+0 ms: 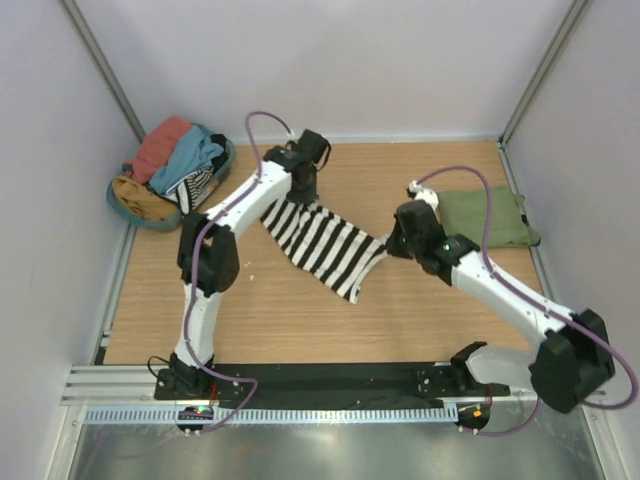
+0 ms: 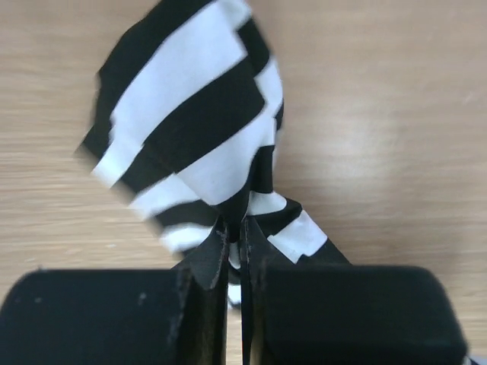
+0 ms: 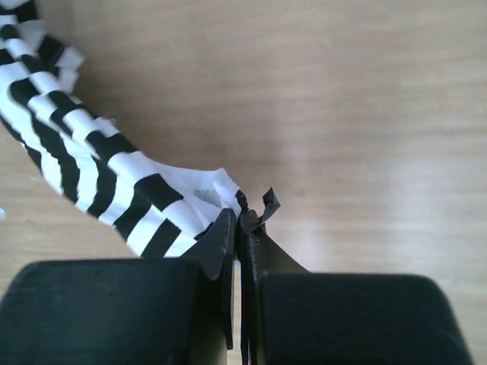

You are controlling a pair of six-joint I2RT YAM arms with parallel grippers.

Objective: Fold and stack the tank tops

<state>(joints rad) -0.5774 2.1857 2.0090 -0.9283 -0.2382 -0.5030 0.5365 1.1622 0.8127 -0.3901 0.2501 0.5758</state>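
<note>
The black-and-white striped tank top (image 1: 322, 245) hangs stretched between my two grippers above the table's middle. My left gripper (image 1: 299, 195) is shut on its far left corner; the left wrist view shows the cloth (image 2: 199, 129) bunched between the fingers (image 2: 262, 255). My right gripper (image 1: 392, 243) is shut on its right edge; the right wrist view shows the striped cloth (image 3: 99, 171) trailing left from the fingers (image 3: 223, 242). The olive green tank top (image 1: 483, 217) lies folded at the far right of the table.
A round basket (image 1: 140, 205) at the far left holds a salmon-red garment (image 1: 160, 145), a light blue garment (image 1: 190, 155) and another striped piece. White walls enclose the wooden table (image 1: 250, 320). A black rail runs along the near edge.
</note>
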